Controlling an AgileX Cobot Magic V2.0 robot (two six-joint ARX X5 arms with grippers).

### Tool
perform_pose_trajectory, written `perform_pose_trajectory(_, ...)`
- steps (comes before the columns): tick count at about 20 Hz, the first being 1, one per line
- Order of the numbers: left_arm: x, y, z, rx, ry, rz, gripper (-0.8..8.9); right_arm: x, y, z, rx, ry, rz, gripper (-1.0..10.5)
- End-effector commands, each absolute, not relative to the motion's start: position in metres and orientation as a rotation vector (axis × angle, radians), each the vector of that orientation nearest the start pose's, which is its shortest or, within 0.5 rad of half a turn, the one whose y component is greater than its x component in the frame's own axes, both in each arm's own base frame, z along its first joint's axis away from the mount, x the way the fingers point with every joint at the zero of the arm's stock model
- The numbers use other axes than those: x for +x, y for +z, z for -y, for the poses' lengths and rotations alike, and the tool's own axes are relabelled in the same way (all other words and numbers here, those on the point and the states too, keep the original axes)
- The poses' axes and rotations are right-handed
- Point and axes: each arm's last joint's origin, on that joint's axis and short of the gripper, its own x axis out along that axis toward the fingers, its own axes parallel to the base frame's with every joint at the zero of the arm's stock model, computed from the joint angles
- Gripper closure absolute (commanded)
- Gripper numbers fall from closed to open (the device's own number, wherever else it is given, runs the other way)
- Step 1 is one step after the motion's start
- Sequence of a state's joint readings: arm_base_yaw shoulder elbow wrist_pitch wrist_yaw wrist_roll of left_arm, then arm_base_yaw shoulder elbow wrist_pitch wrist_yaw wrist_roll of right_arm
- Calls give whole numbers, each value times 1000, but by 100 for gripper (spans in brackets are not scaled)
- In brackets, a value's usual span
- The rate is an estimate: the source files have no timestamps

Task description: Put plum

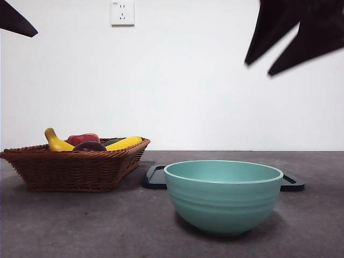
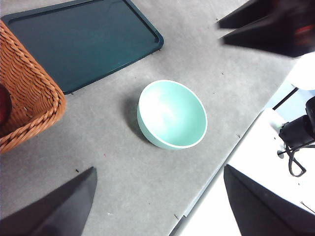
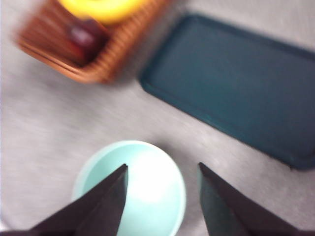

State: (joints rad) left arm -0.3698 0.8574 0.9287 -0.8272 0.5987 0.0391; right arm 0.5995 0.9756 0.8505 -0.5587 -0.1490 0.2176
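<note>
Nearest the front camera stands a mint-green bowl (image 1: 223,196), upright and empty, on the grey bench (image 1: 70,226). Behind it lies a flat dark tray (image 1: 155,177); its ends show past both sides of the bowl. The left wrist view shows bowl and tray apart, with bare bench between them.

Left of the bowl and a little farther back sits a brown wicker basket (image 1: 72,169), just beside the tray; whether the two touch cannot be told. The plum (image 1: 90,146) lies in the basket, its dark maroon top just above the near rim. Behind it is a red fruit (image 1: 83,138), with one yellow banana (image 1: 55,142) to its left and another (image 1: 124,142) to its right. A sliver of something green shows between the red fruit and the right banana, too small to identify.

Right end effector (image 3: 162,196): above the bowl, jaws spread, nothing between them. The right wrist picture is motion-blurred; a dark round shape in the basket there is probably the plum. In the front view this arm appears as a large dark form at upper right.

Left end effector (image 2: 157,206): jaws spread, empty, above the bench near its edge, bowl ahead of it. A white wall socket (image 1: 122,13) shows on the back wall.
</note>
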Motion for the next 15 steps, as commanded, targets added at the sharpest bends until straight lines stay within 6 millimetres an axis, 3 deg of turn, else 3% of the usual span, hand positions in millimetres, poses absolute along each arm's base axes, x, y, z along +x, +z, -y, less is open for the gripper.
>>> perform_pose_trajectory(1, 139, 323, 72, -43, -950, -734, 408, 149, 304, -110, 68, 688, -748, 724)
perform_pose_trajectory(8, 138, 323, 72, -53, -946, -744, 408, 114, 307, -93, 118, 866, -888, 724)
perform_pose_trajectory(15, 138, 323, 72, -55, -945, -745, 408, 113, 307, -92, 110, 861, -897, 724)
